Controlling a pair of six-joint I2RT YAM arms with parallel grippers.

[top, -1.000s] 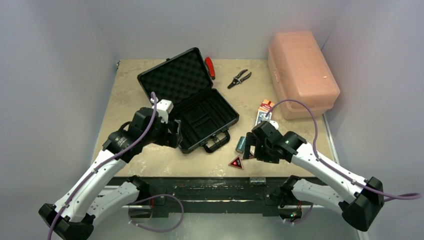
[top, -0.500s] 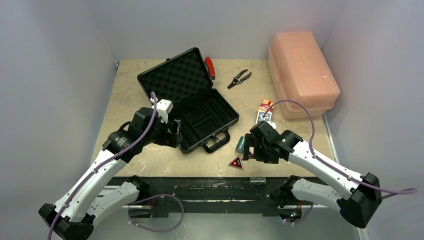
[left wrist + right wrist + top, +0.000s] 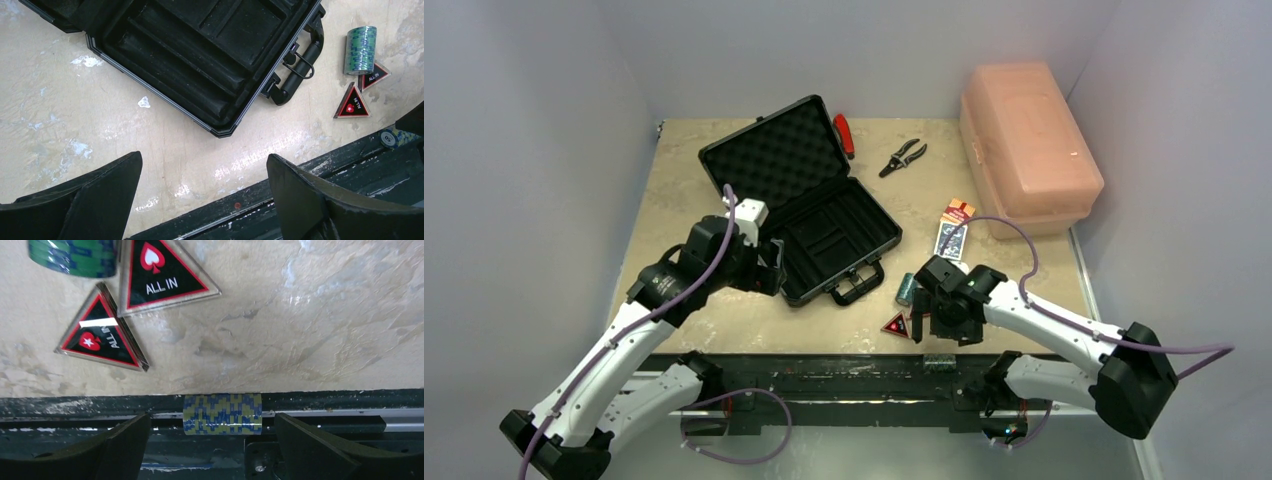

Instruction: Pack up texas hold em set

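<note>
A beige, marbled bench (image 3: 674, 180) fills the floor of a booth with plain pale grey walls (image 3: 544, 80). A black metal rail (image 3: 824, 365) runs along the bench's lower edge in the overhead view. At the centre of that frame the small black foam-lined briefcase (image 3: 799, 215) lies open, lid towards the upper left and handle towards the lower right. A large pink plastic box (image 3: 1024, 140) sits at the upper right. Steel pliers (image 3: 902, 157) and a red-handled tool (image 3: 844, 135) lie near the top edge.

Right of the case an orange-red card deck (image 3: 957, 211) and a blue card deck (image 3: 950, 241) lie close together. Below them a teal chip roll (image 3: 905, 290) and one red-black triangle (image 3: 895, 325) show beside the right pincer (image 3: 921, 322), which stands apart and grips nothing. The left pincer (image 3: 202, 195), also apart and gripping nothing, hangs over the bench at the case's lower-left edge.

The wrist views add what the overhead hides. A second red-black triangle (image 3: 160, 270), marked ALL IN, touches the first just under the teal roll. A second chip roll (image 3: 222, 413), blue and olive, lies on the rail just off the bench edge. In the right wrist view it sits between the right pincer's two fingers (image 3: 315, 445), but I cannot tell whether it is level with them.
</note>
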